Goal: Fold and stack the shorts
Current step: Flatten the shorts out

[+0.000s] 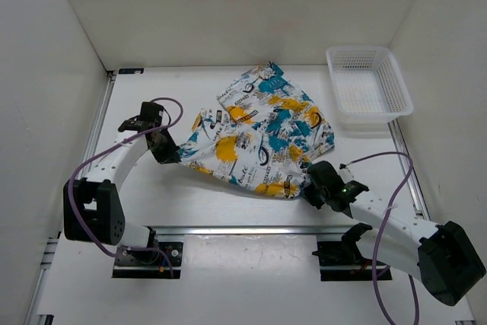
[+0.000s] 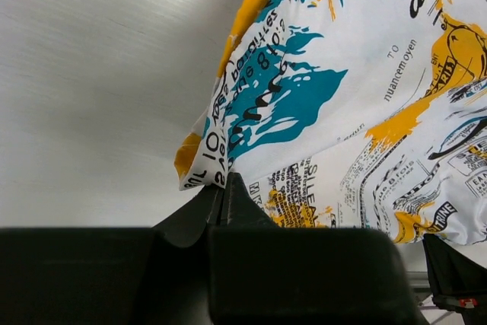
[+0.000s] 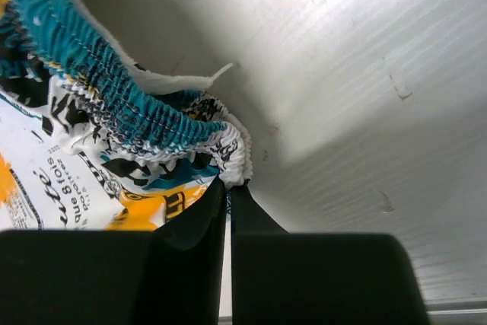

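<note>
L gripper [image 2: 224, 190], R gripper [image 3: 228, 188] pinch shorts [image 1: 262, 136] — opp. edges (waistband [image 3: 114, 104] R).

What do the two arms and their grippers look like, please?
The left arm and right arm have white shells, black joint housings and a looping purple cable each. The left gripper and right gripper are matte black; a small green light shows by the right wrist.

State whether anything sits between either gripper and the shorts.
Nothing visible does. The left gripper is shut on a corner of the shorts, and the right gripper is shut on their elastic waistband.
</note>
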`<control>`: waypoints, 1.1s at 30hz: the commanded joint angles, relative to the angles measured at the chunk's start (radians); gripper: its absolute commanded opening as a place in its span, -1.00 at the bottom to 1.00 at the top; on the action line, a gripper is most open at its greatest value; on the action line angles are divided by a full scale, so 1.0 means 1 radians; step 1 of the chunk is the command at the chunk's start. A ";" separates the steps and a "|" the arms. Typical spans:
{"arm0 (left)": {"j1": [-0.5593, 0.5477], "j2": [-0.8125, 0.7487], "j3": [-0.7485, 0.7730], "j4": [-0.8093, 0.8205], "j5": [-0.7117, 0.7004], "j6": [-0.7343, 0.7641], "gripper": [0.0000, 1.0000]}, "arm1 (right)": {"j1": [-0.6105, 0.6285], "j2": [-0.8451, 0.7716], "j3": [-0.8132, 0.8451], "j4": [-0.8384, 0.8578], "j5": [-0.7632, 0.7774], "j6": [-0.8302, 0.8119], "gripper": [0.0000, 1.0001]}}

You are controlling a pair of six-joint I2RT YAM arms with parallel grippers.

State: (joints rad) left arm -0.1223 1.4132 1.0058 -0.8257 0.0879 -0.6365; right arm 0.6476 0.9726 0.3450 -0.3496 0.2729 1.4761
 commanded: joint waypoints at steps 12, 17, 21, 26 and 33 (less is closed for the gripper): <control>0.038 -0.062 0.626 -0.199 0.035 0.026 -0.80 | -0.048 0.225 1.021 -0.363 0.127 -0.937 -1.00; 0.068 -0.098 1.056 -0.273 0.001 0.026 -0.80 | -0.048 0.235 1.346 -0.503 0.037 -1.109 -1.00; 0.078 -0.177 1.198 -0.271 -0.039 0.026 -0.80 | -0.039 0.163 1.494 -0.554 -0.119 -1.210 -1.00; 0.078 -0.290 1.252 -0.230 -0.092 0.035 -0.80 | -0.039 0.049 1.517 -0.543 -0.398 -1.271 -1.00; 0.069 -0.344 1.484 -0.225 -0.195 0.083 -0.80 | -0.039 -0.060 1.559 -0.532 -0.564 -1.255 -1.00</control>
State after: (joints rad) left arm -0.0517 1.0565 2.4351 -1.0542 0.0280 -0.5926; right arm 0.6121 0.9360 1.8702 -0.8654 -0.2150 0.2543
